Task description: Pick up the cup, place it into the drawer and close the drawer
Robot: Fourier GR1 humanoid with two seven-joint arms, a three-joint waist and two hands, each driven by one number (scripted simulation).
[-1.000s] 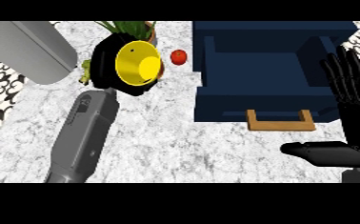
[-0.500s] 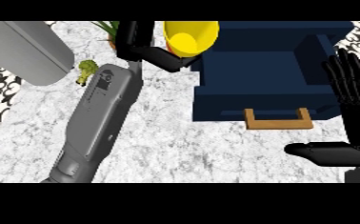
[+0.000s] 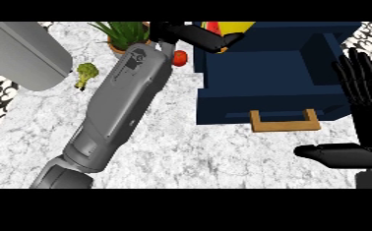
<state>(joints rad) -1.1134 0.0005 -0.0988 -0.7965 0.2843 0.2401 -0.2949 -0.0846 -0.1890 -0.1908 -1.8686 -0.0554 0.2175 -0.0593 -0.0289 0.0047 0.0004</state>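
Head view, looking down at your marble counter (image 3: pixel 218 161), which takes up most of what you see. Next biggest is the navy drawer (image 3: pixel 272 85), pulled open at upper right, with its wooden handle (image 3: pixel 285 122) sticking out toward you on the front edge. Your left forearm (image 3: pixel 120 107) runs diagonally from the lower left up to the drawer's back left corner. Over at the far left there's a big grey cylinder-looking thing (image 3: pixel 29 53), can't tell you what it is.

Your right hand (image 3: pixel 356 85) is sitting at the right edge just beside the drawer, fingers straight and pointing up, thumb stuck out to the side lower down, holding nothing.

Your left hand (image 3: pixel 196 36) is up at the top edge with its fingers curled round the yellow cup (image 3: pixel 234 27). The cup is off the counter, over the drawer's back left corner and partly cut off by the top of the view, so you only get a slice of it. Not in the drawer yet as far as I can see.

Small stuff: a potted plant (image 3: pixel 120 33) just left of the forearm at the top, a tomato (image 3: pixel 179 58) between the arm and the drawer's left wall, and a little broccoli floret (image 3: pixel 85 73) lying on the counter between the grey thing and the arm.
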